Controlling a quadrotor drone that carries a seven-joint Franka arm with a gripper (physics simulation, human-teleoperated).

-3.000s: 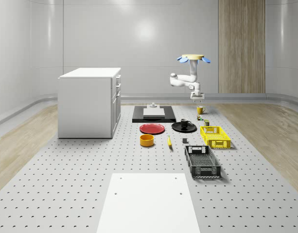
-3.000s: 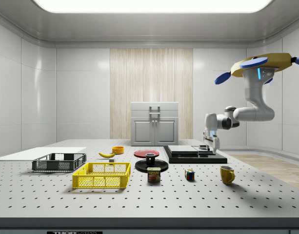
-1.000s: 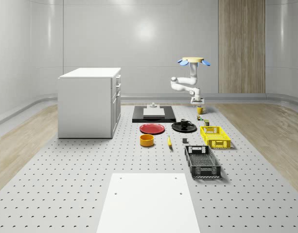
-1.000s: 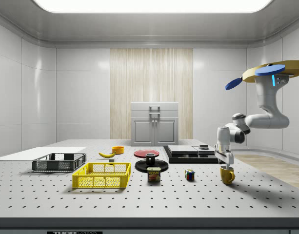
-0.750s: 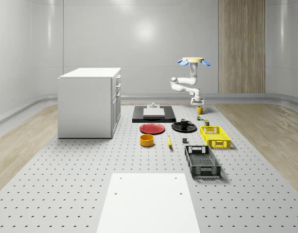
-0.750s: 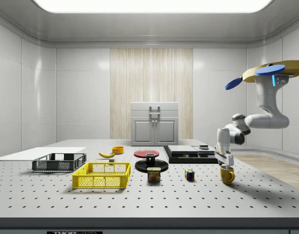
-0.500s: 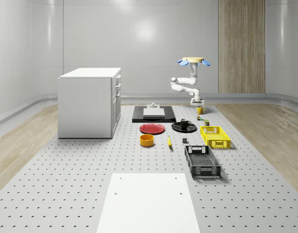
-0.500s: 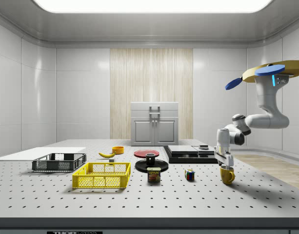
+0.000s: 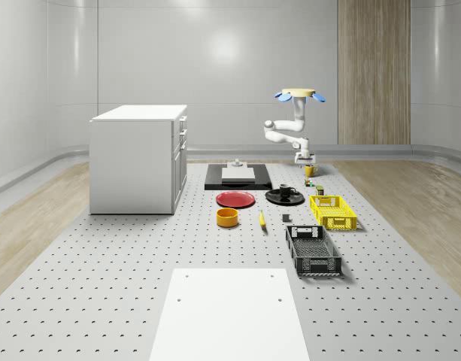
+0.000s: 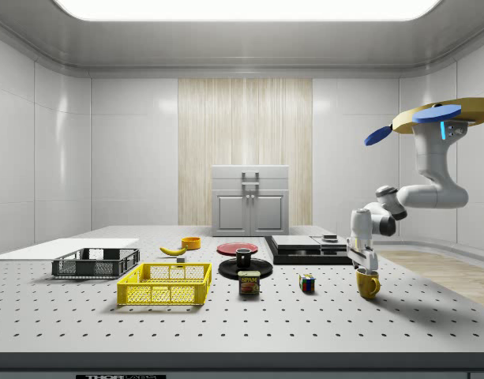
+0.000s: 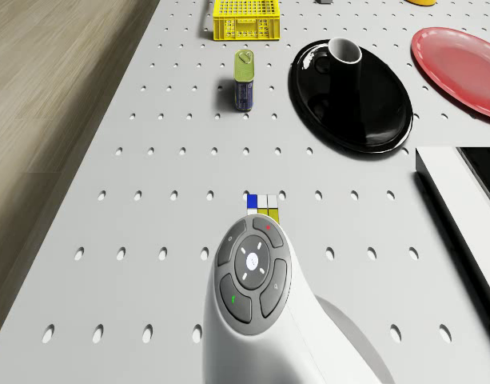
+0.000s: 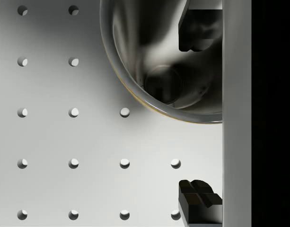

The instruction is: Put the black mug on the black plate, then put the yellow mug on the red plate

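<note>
I have the drone (image 10: 439, 118) hovering over the far end of the tabletop (image 9: 102, 286), at the side view's right, with the arm folded down so the hand (image 10: 365, 267) comes to the yellow mug (image 10: 368, 283) from straight above. The black mug (image 11: 345, 62) already stands upright on the black plate (image 11: 372, 112), so I take the first half of the job as done, and the red plate (image 11: 464, 60) beside it lies bare for the second. The yellow mug stands upright on the tabletop, well apart from that red plate, with a small coloured cube (image 10: 307, 283) and a tin can (image 10: 249, 282) between it and the plates as the side view shows them. In the wrist view the mug's open mouth sits off to one side, and the two fingertips (image 12: 197, 196) are spread wide, one down inside the mug and one outside it, with the rim crossing the gap between them. I judge that offset as intended: the hand is set to pinch the mug's wall, not to span the whole cup. The hand is open and grips nothing yet. Next I would close on the wall, watching that the thin, curved side does not twist in the pinch when lifted.
</note>
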